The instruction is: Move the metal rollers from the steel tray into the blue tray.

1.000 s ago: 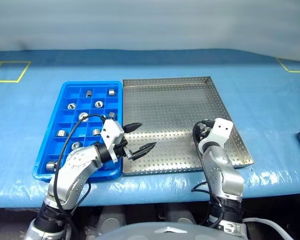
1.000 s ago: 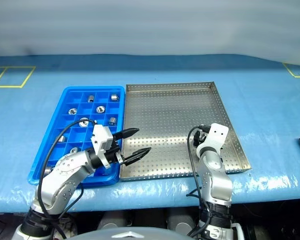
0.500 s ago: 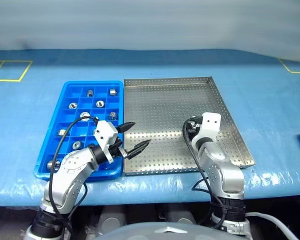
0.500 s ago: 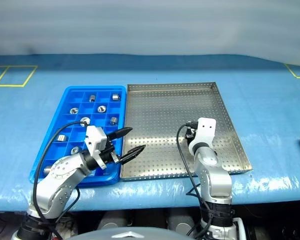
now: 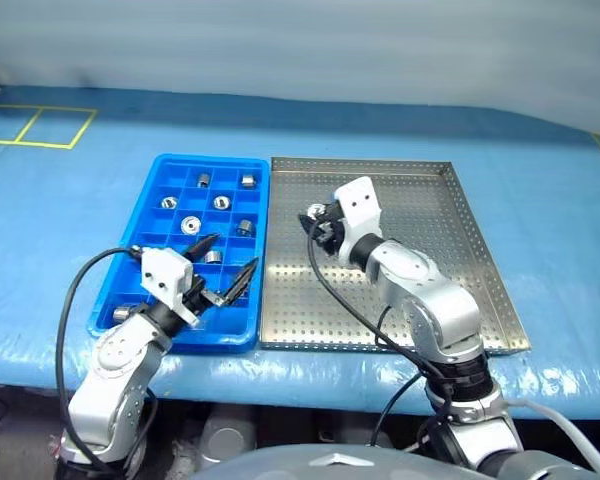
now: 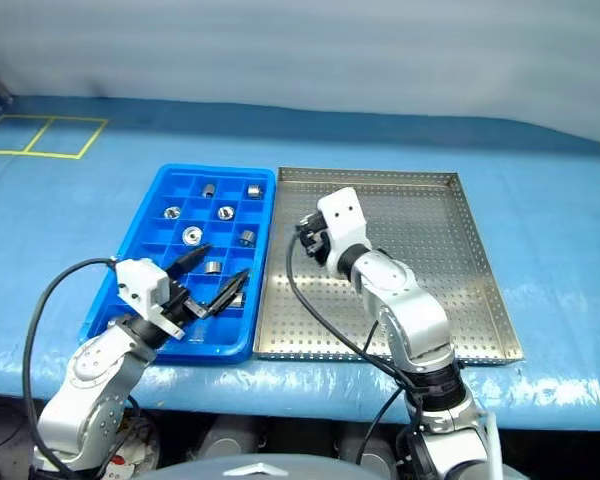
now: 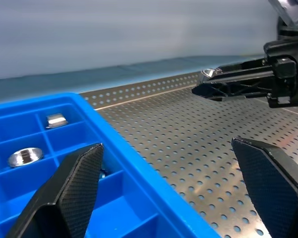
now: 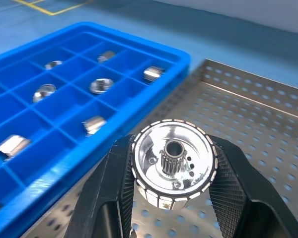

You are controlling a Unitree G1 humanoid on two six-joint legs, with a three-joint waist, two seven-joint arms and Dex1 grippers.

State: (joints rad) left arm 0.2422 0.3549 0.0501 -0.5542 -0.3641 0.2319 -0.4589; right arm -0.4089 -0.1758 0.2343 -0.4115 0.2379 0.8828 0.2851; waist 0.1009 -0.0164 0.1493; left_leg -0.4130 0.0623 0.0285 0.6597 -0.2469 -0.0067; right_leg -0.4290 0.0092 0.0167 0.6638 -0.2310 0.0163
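Looks like a workshop or factory test bench — a long table (image 5: 540, 180) wrapped in glossy blue plastic sheeting, marked with yellow tape squares (image 5: 40, 125) at its far left corner, backed by a plain pale wall (image 5: 300, 45). Just ahead of the spread left jaws, a blue tray (image 5: 130, 270) of small square compartments sorting metal rollers (image 5: 190, 225); beneath the closed right jaws, a perforated steel tray (image 5: 450, 250) — parts-handling gear, nothing domestic.

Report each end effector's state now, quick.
Left end effector: open, holding nothing, over the blue tray.
Right end effector: shut on a metal roller, above the steel tray.
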